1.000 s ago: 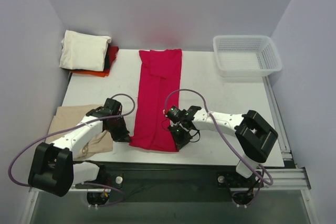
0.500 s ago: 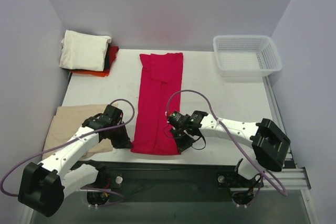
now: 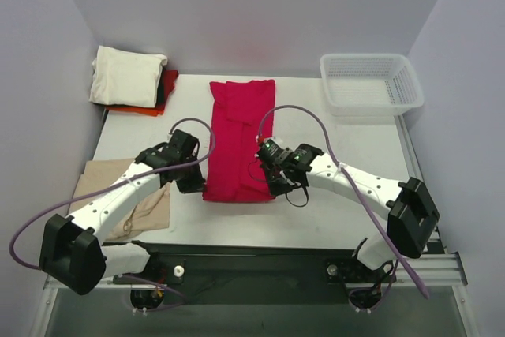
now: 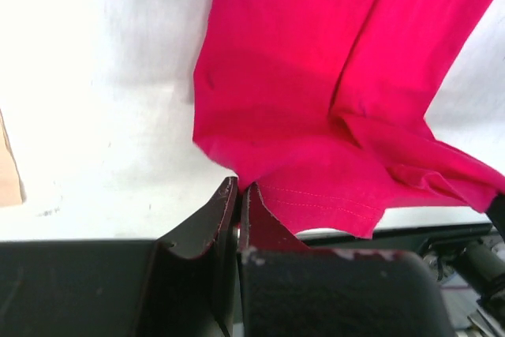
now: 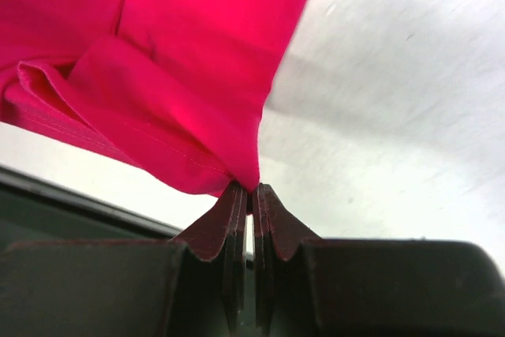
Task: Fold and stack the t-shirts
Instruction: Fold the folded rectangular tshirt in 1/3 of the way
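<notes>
**Top view.** A crimson t-shirt (image 3: 239, 128), folded lengthwise into a narrow strip, lies on the white table (image 3: 347, 155) from upper centre down to mid-frame. The left gripper (image 3: 197, 187) sits at the strip's lower left corner and the right gripper (image 3: 276, 189) at its lower right corner. At upper left, a folded cream t-shirt (image 3: 126, 75) rests on an orange-red one (image 3: 140, 108), of which only the edge shows. A tan t-shirt (image 3: 95, 183) lies flat at the left edge, partly under the left arm. A white lattice basket (image 3: 414, 88) stands at upper right, well apart from the shirts.

**Left wrist view.** The fingers (image 4: 225, 211) are pressed together at lower centre, pinching a hemmed corner of the crimson cloth (image 4: 316, 116). Near the grip the cloth is doubled over itself and throws a shadow on the table.

**Right wrist view.** The fingers (image 5: 272, 215) are likewise nearly touching, with a thin point of crimson cloth (image 5: 158, 61) caught between their tips. The stitched hem runs up and left from the pinch.
</notes>
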You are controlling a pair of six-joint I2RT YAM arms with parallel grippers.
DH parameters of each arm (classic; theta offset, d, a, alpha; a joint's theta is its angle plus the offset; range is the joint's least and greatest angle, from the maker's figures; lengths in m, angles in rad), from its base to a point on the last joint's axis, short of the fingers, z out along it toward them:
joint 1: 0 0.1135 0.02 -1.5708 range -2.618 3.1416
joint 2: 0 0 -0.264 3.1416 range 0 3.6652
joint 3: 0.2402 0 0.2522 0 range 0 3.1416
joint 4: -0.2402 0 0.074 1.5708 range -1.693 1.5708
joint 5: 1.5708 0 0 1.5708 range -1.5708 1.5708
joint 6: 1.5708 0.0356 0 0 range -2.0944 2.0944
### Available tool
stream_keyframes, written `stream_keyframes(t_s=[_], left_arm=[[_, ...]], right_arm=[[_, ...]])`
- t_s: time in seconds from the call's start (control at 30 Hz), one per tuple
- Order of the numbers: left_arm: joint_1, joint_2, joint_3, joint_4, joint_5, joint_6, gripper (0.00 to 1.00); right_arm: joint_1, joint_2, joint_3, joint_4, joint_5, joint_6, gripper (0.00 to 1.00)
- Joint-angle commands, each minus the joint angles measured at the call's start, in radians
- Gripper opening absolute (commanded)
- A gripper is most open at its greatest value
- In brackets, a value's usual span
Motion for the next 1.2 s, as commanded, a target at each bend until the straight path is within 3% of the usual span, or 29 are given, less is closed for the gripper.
stream_keyframes(t_s=[0.0,0.63,1.17], left_arm=[[-0.005,0.078,0.104,0.054,-0.075,0.035,0.00],[0.053,0.609,0.642,0.033,-0.207,0.182,0.00],[0.159,0.928,0.978,-0.010,-0.105,0.283,0.00]], right_arm=[[-0.058,0.023,0.072,-0.051,0.087,-0.063,0.00],[-0.256,0.360,0.440,-0.004,0.061,-0.207,0.00],[-0.366,0.601,0.678,-0.024,0.010,-0.204,0.00]])
